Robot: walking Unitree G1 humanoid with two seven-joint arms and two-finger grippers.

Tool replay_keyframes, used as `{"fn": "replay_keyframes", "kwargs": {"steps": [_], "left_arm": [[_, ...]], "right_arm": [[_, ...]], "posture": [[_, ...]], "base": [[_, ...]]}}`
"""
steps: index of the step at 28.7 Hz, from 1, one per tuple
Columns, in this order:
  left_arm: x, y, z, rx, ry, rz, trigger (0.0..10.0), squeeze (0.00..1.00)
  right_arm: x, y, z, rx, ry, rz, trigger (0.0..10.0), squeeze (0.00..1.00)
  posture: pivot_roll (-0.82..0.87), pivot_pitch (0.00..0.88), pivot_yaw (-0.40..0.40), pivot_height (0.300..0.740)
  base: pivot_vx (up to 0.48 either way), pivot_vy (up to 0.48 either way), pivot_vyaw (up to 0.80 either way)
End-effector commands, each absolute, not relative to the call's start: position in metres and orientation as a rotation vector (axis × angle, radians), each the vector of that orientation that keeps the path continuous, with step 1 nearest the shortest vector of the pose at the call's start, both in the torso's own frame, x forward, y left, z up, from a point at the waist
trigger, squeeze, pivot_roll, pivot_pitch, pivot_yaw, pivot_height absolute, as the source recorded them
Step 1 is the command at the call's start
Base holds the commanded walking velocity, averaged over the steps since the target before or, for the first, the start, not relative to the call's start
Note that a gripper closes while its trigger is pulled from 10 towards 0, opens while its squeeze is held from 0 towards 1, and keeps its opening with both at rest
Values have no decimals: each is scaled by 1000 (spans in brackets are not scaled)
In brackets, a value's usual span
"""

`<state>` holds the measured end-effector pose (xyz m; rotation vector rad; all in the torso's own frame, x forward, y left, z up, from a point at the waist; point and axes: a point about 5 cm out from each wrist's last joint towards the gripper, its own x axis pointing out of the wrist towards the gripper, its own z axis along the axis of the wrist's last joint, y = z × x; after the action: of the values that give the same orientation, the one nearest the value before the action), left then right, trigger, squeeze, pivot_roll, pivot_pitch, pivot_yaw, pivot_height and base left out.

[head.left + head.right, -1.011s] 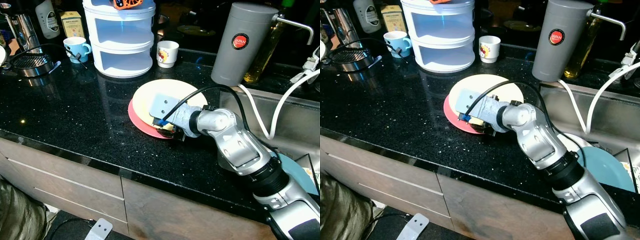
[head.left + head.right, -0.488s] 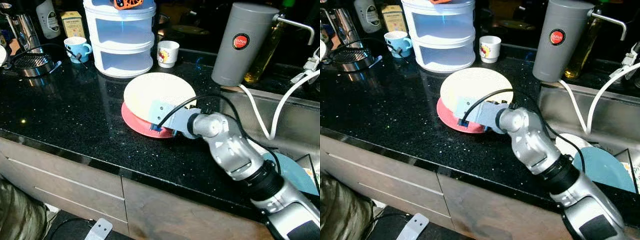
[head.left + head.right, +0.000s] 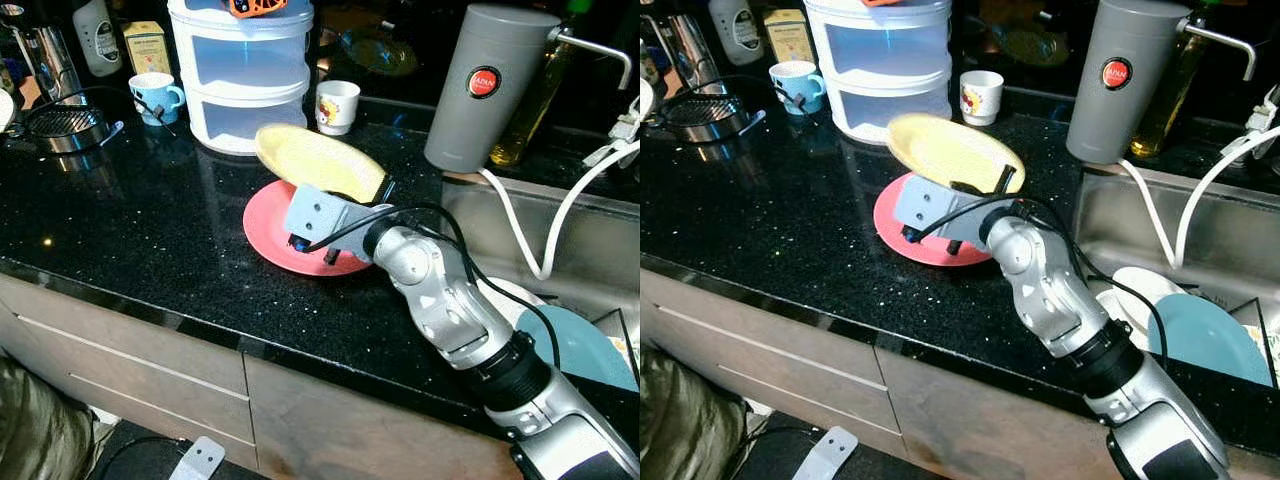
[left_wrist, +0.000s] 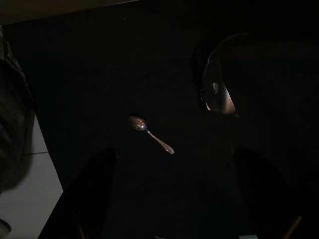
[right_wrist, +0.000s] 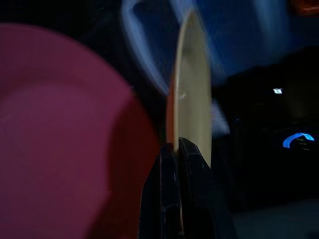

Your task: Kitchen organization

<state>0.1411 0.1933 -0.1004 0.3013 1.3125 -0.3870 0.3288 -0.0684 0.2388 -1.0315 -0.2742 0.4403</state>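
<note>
My right gripper point(image 5: 175, 149) is pinched on the rim of the yellow plate point(image 3: 318, 160), which I hold tilted in the air above the pink plate point(image 3: 270, 225); that one lies flat on the black counter point(image 3: 150, 230), toward the sink-side end and nearer the front edge than the white drawer unit point(image 3: 240, 90).

The hold is thin, two fingertips on one edge. I judge the plate could pivot or slip out and crack on the pink plate. Swinging it wide might clip the drawer unit or the small white cup point(image 3: 335, 105).

My left gripper point(image 4: 169, 194) hangs idle, fingers spread, over a dark floor with a spoon point(image 4: 149, 134).
</note>
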Motion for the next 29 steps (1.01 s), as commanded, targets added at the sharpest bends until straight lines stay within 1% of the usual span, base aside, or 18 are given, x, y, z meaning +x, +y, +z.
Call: {"fn": "replay_keyframes", "kwargs": {"steps": [1, 5, 6, 8, 10, 13, 16, 18, 20, 24, 29], "left_arm": [[135, 189, -103, 289, 1330, -409, 10000, 0], [135, 189, -103, 290, 1331, -410, 10000, 0], [135, 189, -103, 291, 1331, -410, 10000, 0], [135, 189, -103, 291, 1331, -410, 10000, 0], [135, 189, -103, 291, 1331, -410, 10000, 0], [135, 190, -103, 294, 1331, -412, 10000, 0], [136, 190, -103, 296, 1331, -414, 10000, 0], [136, 190, -103, 296, 1331, -414, 10000, 0], [136, 190, -102, 299, 1330, -415, 10000, 0], [137, 191, -102, 300, 1329, -415, 10000, 0], [137, 190, -102, 298, 1327, -415, 10000, 0]], "right_arm": [[333, -76, 249, -1016, -345, 351, 0, 0], [333, -79, 260, -992, -406, 291, 0, 0], [334, -89, 276, -967, -468, 195, 0, 0], [333, -101, 288, -954, -513, 110, 0, 0], [333, -105, 292, -953, -527, 83, 0, 0], [326, -123, 303, -955, -580, -3, 0, 0], [319, -131, 306, -977, -623, -45, 0, 0], [319, -131, 306, -977, -623, -45, 0, 0], [311, -133, 304, -991, -652, -64, 0, 0], [306, -134, 298, -989, -637, -79, 0, 0], [297, -145, 278, -998, -562, -78, 0, 0]], "posture": [[-20, 0, -47, 740], [-21, 0, -41, 740], [-23, 0, -39, 740], [-23, 0, -39, 740], [-23, 0, -39, 740], [-35, 0, -33, 740], [-43, 0, -29, 740], [-43, 0, -29, 740], [-48, 0, -25, 740], [-51, 0, -24, 740], [-58, 0, -26, 740]], "base": [[0, 0, 0], [0, 0, 0], [0, 0, 0], [0, 0, 0], [0, 0, 0], [0, 0, 0], [0, 0, 0], [0, 0, 0], [0, 0, 0], [0, 0, -661], [0, 0, -800]]}}
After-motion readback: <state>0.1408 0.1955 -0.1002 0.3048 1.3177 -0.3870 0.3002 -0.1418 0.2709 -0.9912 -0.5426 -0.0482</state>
